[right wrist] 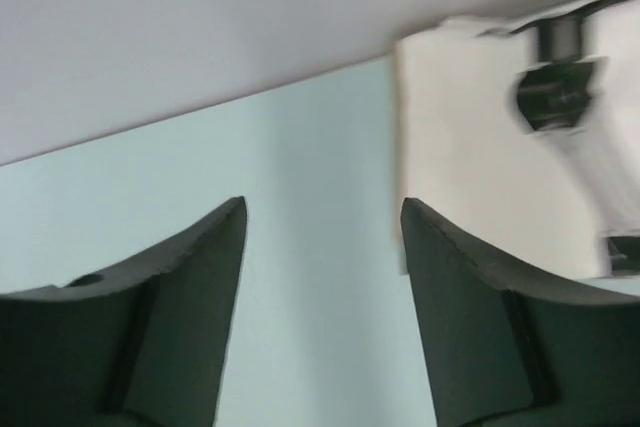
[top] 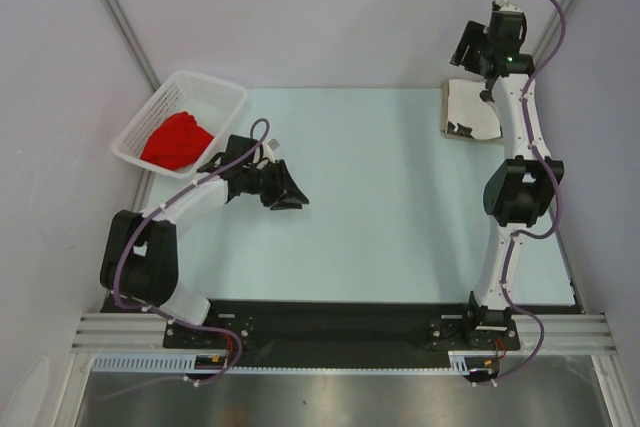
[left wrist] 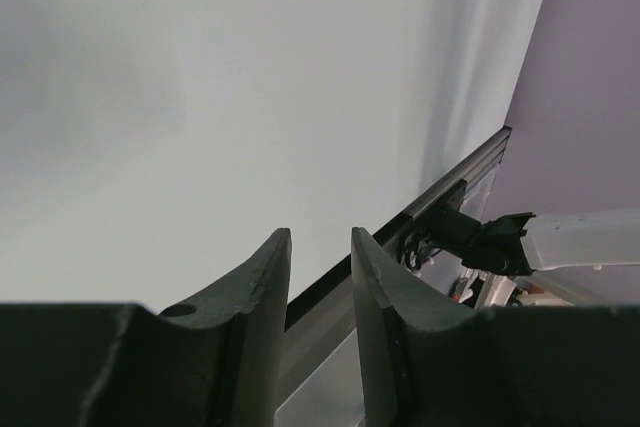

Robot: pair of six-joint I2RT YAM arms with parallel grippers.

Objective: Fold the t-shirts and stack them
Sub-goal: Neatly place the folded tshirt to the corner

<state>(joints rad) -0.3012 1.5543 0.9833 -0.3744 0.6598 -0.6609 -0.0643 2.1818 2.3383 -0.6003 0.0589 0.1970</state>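
A folded white t-shirt point(top: 472, 110) with black printed marks lies at the table's far right, on a tan t-shirt point(top: 443, 117) of which only the left edge shows. The red t-shirt point(top: 177, 140) sits crumpled in the white basket point(top: 215, 85) at the far left. My right gripper point(top: 466, 50) hovers open just beyond the stack; in its wrist view the white t-shirt point(right wrist: 480, 157) lies right of the empty right gripper point(right wrist: 322, 203). My left gripper point(top: 285, 193) is near the basket over bare table; the left gripper point(left wrist: 320, 232) is narrowly open and empty.
The pale green table point(top: 380, 207) is bounded by grey walls behind and on both sides. A black rail point(top: 330, 317) with the arm bases runs along the near edge. The right arm point(top: 522, 187) stretches along the table's right side.
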